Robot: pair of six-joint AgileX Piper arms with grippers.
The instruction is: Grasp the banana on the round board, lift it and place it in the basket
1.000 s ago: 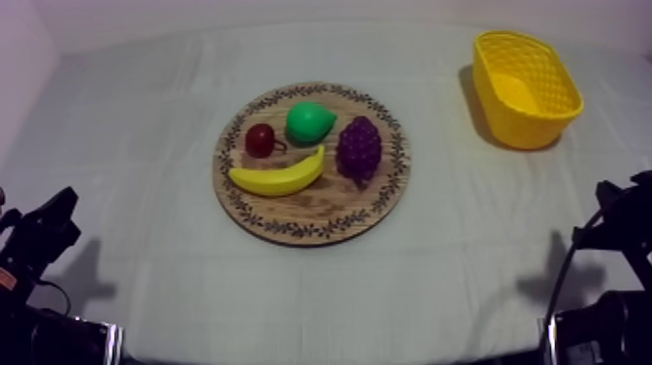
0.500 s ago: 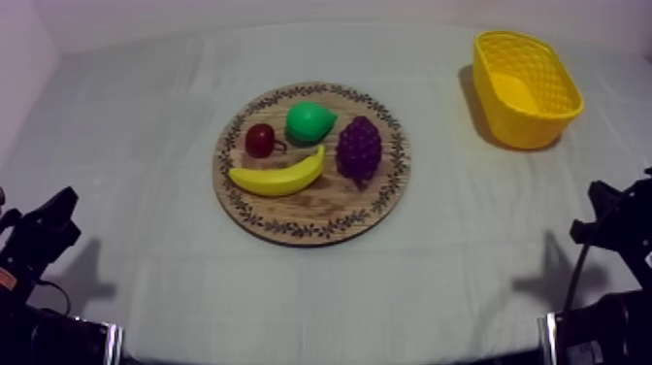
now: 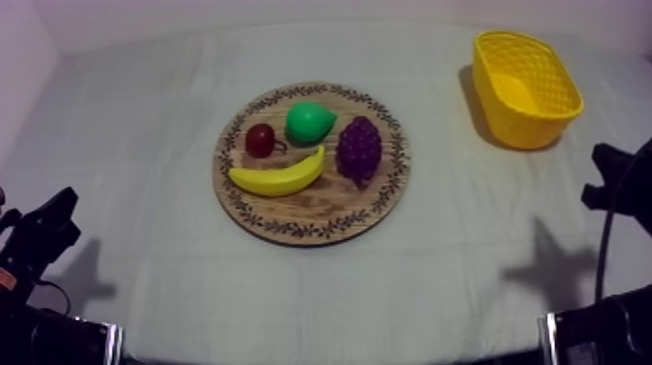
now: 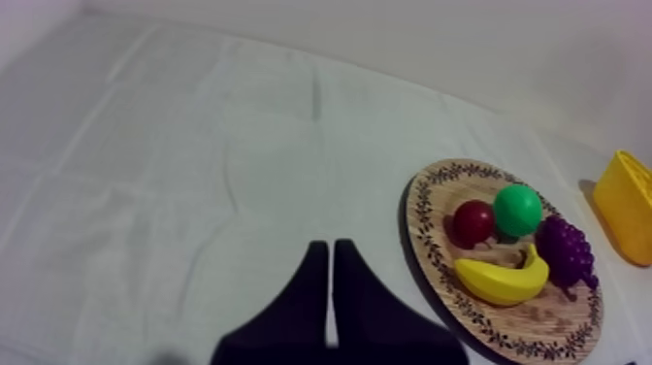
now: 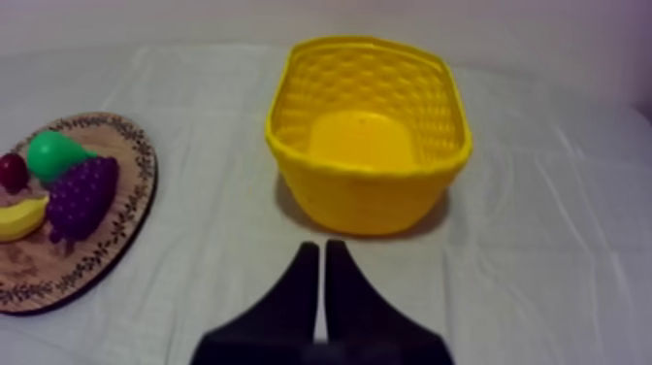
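The left gripper (image 4: 329,248) sits low at the left edge of the desk (image 3: 136,126), its fingers pressed together on nothing; the banana (image 3: 278,176) lies on the round wooden board (image 3: 301,215) at mid-desk, just beside the small red fruit (image 3: 259,140) and the pear (image 3: 309,121), with the grapes (image 3: 359,149) at its right end; the yellow basket (image 3: 539,124) stands well apart at the far right; the right gripper (image 5: 321,249) hangs before the basket, fingers closed together, holding nothing.

Green pear (image 3: 309,121) lies between small red fruit (image 3: 260,140) and bunch of grapes (image 3: 359,149), just beside each. Grapes dark purple. Red fruit has a short dark stem on its pear side. Grey-white cloth (image 3: 126,126) underneath, faintly creased.
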